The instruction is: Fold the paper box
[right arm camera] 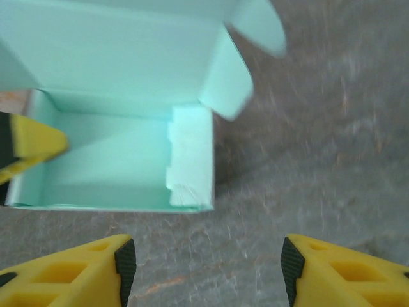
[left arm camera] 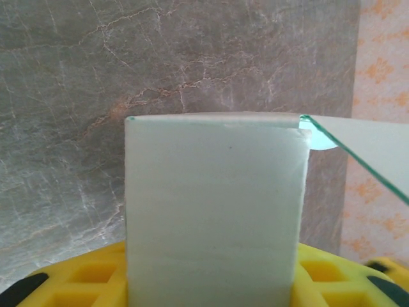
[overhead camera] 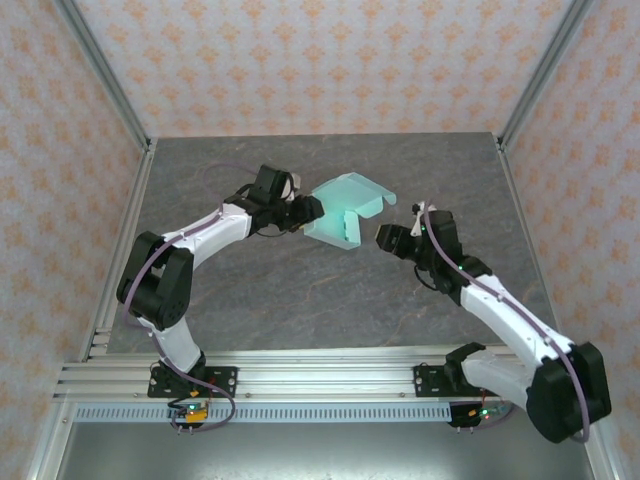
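Box point(overhead camera: 345, 203) sat pinched by one wall in the left hand point(overhead camera: 306, 210), its open mouth facing the spread right hand point(overhead camera: 386, 238), which hovered just beside it over the counter point(overhead camera: 300, 290).

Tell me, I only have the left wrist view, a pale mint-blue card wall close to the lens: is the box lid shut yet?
Observer: No. In the right wrist view the pale mint-blue card box is open, lid folded back.
Operator: Where is the right end effector?
Observer: The right end effector hovers open beside the box's right end, not touching.
Operator: Anything inside?
Observer: One yellow finger of the left end effector, inside the wall it grips.
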